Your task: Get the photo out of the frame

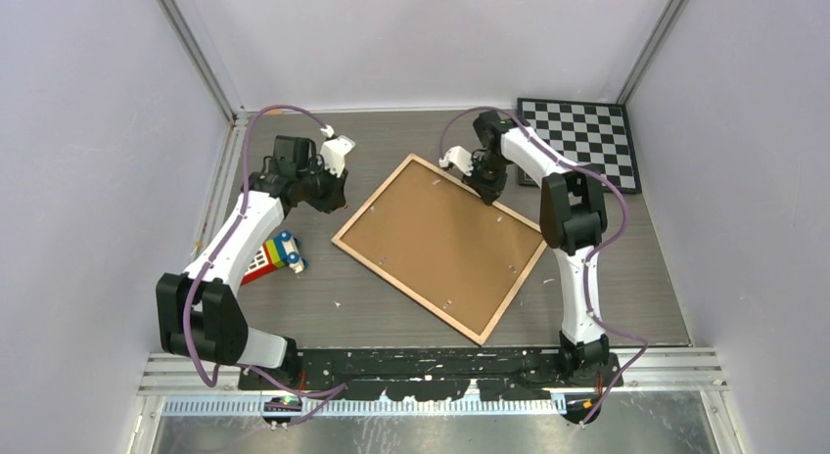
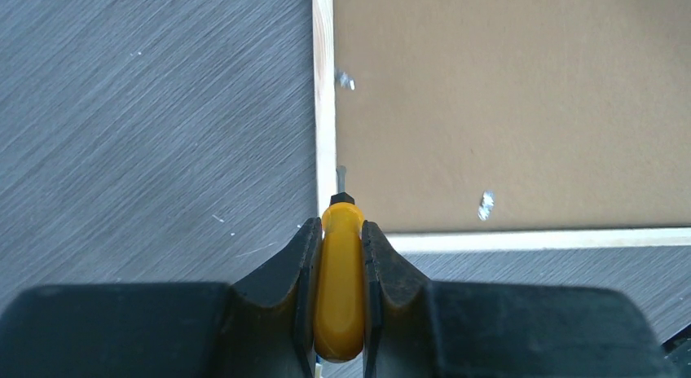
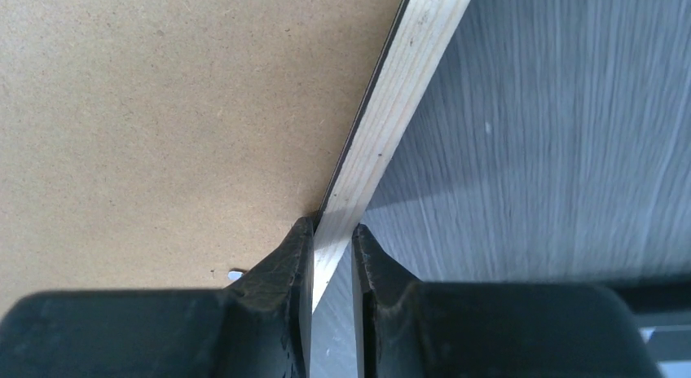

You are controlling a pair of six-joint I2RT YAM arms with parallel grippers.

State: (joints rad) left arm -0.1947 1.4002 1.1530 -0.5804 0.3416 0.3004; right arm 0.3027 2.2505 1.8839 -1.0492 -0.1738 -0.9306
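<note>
The frame (image 1: pixel 407 292) lies face down mid-table, showing its brown backing board (image 1: pixel 440 244) inside a light wood rim. The photo is hidden under the board. My left gripper (image 1: pixel 333 195) is at the frame's left corner, shut on a yellow-handled screwdriver (image 2: pixel 341 280). The screwdriver's metal tip (image 2: pixel 341 178) is in the air, clear of the frame. My right gripper (image 1: pixel 486 192) is at the far right edge, and in the right wrist view it (image 3: pixel 332 231) straddles the wood rim (image 3: pixel 399 93), closed on it. Small metal tabs (image 2: pixel 486 205) sit on the board.
A black-and-white checkered board (image 1: pixel 582 141) lies at the back right, just behind the right arm. A colourful toy (image 1: pixel 279 253) lies left of the frame beside the left arm. Pale lilac walls enclose the table on three sides.
</note>
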